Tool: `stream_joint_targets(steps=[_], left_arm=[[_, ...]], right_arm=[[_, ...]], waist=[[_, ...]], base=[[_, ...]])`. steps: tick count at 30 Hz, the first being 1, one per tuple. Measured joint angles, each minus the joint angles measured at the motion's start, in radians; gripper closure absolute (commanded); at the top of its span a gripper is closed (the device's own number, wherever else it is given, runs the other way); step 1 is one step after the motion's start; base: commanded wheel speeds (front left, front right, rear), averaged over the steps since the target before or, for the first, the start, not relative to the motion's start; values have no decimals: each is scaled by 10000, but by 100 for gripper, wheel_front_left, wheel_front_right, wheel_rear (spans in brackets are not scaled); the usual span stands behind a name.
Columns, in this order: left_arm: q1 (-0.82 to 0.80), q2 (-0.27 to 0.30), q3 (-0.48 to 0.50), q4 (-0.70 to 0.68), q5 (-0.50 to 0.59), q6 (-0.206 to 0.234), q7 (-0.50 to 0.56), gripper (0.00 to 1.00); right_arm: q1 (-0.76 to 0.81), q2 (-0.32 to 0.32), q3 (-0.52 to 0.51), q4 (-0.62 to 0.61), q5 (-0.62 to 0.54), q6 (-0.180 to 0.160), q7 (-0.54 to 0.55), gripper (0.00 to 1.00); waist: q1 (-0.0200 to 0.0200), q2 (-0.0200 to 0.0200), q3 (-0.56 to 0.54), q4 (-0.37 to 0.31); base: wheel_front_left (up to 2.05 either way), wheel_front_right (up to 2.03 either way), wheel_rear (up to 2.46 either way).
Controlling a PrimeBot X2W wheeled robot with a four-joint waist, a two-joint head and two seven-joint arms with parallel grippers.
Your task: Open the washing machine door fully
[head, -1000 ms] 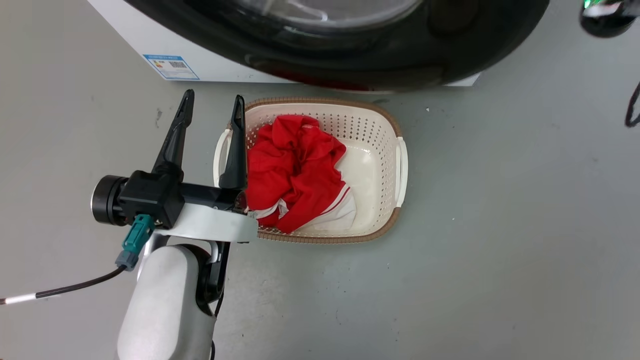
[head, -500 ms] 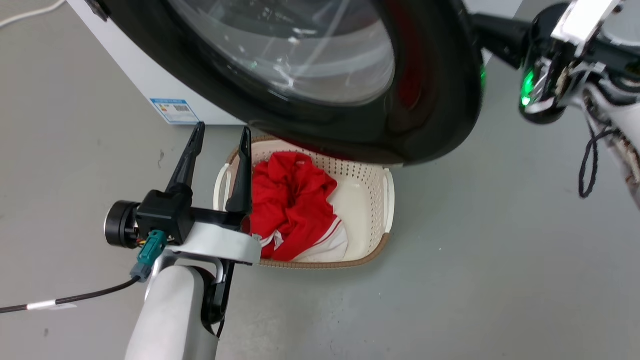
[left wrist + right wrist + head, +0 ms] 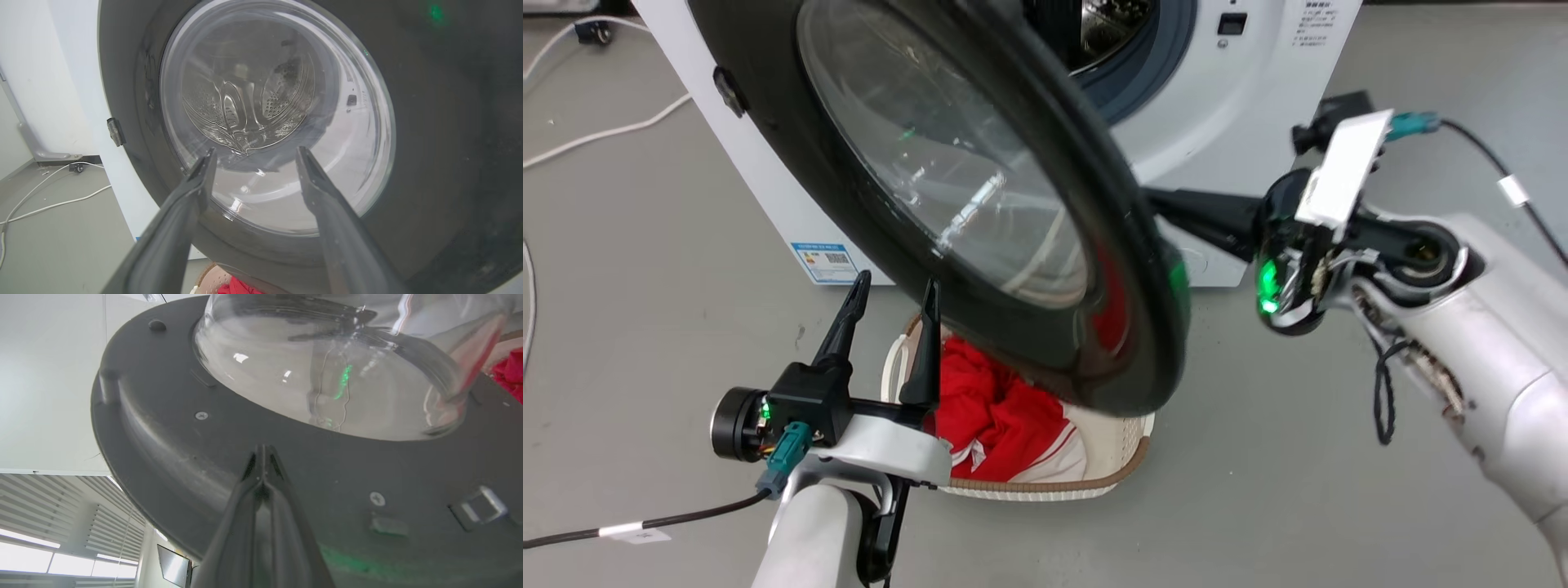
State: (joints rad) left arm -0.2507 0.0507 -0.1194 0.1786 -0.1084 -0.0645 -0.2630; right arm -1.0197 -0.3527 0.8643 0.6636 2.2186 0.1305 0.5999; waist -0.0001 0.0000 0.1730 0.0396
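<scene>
Nearest, a pale laundry basket [image 3: 1045, 490] with a brown rim is sitting on the grey floor [image 3: 1298, 490]. It is holding a crumpled red garment [image 3: 996, 412] with white trim toward its left side, and its right part is lying bare. At the basket's left rim, the left fingers [image 3: 842, 323] are hanging spread wide apart, grasping nothing and pointing toward the door [image 3: 947, 188]. The door is standing partly swung out from the washing machine [image 3: 1241, 90]. It is hinged at the left, and its free edge is reaching toward the near right and overhanging the far part of the basket. Behind that edge, the right fingers [image 3: 245, 522] are lying clenched together with nothing between them, their tips seeming to press on the dark inner face just below the glass bowl. Right of the door, open floor is stretching around the right arm. Farther back, the steel drum [image 3: 1107, 24] is showing in the machine's opening, and a white cable [image 3: 596, 135] is trailing over the floor at the far left.
</scene>
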Motion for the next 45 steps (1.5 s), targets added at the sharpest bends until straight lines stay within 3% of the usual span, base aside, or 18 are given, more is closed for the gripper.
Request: stream_joint_targets(steps=[21,25,30,45], left_arm=[[431,2,-98,151,-186,44,0,0],[489,2,-107,157,-209,75,0,0],[608,2,-150,119,-291,163,0,0],[897,0,4,163,-347,209,0,0]], right_arm=[[1405,610,1164,-2173,341,0,-938,100],[1505,608,1149,-2439,75,0,-1551,100],[2010,545,416,-3070,-552,2,-3070,100],[5583,-1183,-2531,-5070,-2458,2,-7403,100]], waist=[[0,0,-806,214],[0,0,-851,229],[0,0,-834,212],[0,0,-1077,29]], base=[[0,0,0],[0,0,0],[0,0,0],[0,0,0]])
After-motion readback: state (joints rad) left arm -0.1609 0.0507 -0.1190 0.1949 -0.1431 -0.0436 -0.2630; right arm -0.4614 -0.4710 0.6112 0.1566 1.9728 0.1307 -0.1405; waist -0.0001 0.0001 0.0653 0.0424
